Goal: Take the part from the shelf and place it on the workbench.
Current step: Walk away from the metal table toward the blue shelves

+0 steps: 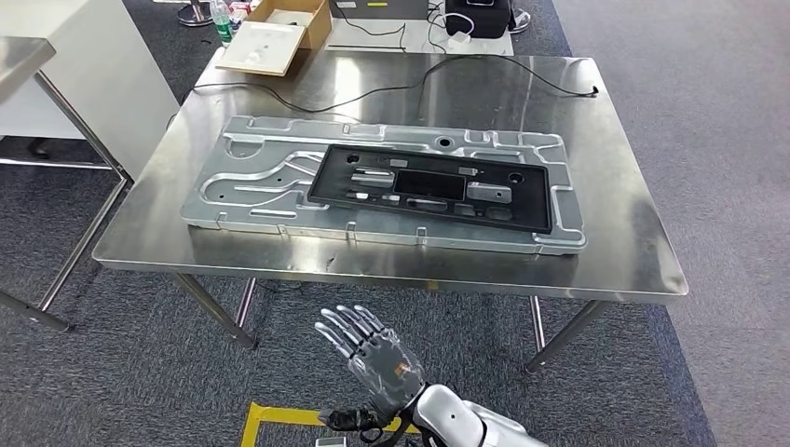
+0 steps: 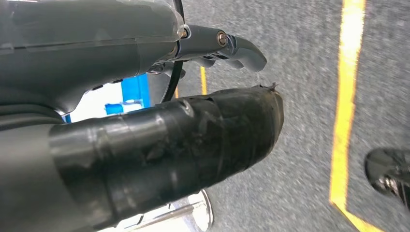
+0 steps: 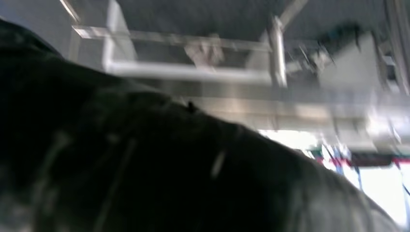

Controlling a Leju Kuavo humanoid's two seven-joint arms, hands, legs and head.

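A black rectangular frame part (image 1: 429, 186) lies flat on a large silver stamped metal panel (image 1: 242, 177) on the steel workbench (image 1: 606, 242). In the head view my right hand (image 1: 368, 358) is raised in front of the workbench's near edge, below the tabletop. Its fingers are spread and it holds nothing. In the right wrist view the hand (image 3: 145, 169) is a dark blurred mass before the bench's underframe (image 3: 193, 72). In the left wrist view my left hand (image 2: 193, 111) hangs over grey carpet, its taped thumb apart from its fingers (image 2: 232, 46), with nothing in it.
A black cable (image 1: 447, 65) runs across the far side of the workbench. Beyond it stand an open cardboard box (image 1: 279, 37) and a bottle (image 1: 221, 23). A white table (image 1: 84, 65) stands at the left. Yellow floor lines (image 1: 279, 417) (image 2: 345, 96) mark the carpet.
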